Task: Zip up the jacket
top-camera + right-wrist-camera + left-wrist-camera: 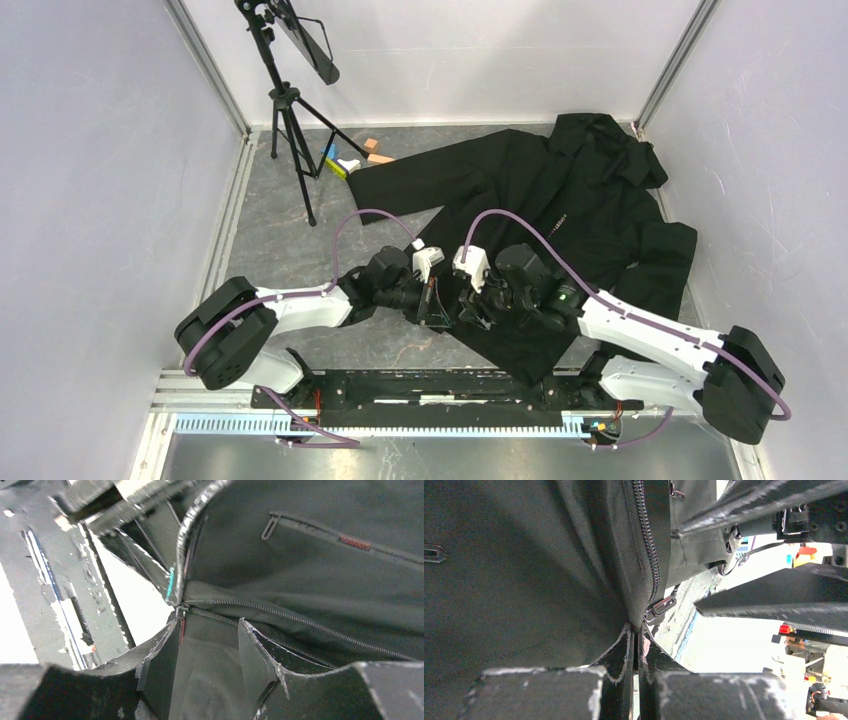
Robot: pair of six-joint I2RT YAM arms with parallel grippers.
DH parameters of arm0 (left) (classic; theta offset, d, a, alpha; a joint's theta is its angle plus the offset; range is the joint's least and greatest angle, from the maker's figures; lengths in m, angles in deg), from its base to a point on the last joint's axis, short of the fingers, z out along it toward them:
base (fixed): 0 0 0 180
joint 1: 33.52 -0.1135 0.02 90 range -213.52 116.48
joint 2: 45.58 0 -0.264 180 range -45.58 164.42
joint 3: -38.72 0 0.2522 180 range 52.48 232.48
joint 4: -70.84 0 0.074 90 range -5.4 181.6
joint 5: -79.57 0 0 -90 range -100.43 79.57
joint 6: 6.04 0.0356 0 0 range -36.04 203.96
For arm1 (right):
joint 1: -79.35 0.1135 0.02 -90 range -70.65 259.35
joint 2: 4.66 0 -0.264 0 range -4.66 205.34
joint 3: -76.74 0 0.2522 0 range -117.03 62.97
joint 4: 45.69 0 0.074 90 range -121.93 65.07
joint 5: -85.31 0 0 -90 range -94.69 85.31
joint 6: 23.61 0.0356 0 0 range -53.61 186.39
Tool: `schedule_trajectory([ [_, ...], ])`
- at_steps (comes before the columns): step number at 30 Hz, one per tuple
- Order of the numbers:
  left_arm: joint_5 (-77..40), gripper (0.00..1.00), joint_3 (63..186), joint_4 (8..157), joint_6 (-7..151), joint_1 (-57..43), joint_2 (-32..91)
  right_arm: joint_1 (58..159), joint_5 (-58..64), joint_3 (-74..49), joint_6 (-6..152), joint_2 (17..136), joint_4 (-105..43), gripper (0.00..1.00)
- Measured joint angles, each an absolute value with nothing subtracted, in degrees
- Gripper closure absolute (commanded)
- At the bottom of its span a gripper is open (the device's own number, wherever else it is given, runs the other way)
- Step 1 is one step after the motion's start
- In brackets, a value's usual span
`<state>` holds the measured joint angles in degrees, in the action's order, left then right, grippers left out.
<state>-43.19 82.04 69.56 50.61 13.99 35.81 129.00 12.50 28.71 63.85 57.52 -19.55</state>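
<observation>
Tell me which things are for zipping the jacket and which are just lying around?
For the job: jacket, its zipper, left gripper pinching its fabric, right gripper open.
Lying about: tripod stand, coloured blocks.

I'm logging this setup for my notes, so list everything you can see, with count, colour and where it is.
jacket: one, black, spread over the table's centre and right
tripod: one, black, far left corner
small blocks: a few, orange, blue, yellow, white, by the tripod's foot
table: one, grey, under everything
cables: two, purple, arching over the arms
left gripper: one, black, shut on the jacket beside its zipper
right gripper: one, black, open, fabric between its fingers
</observation>
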Motion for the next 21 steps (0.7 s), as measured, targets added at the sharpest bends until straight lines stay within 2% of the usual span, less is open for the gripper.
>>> schedule_trajectory([
  [8,-43.5,0.98,82.0,69.6,50.6,14.0,35.8,134.2,9.9,27.9,64.0,59.0,-20.4,0.44],
  [21,-43.5,0.98,82.0,69.6,50.6,14.0,35.8,137.3,4.6,28.0,63.5,62.1,-21.2,0.41],
])
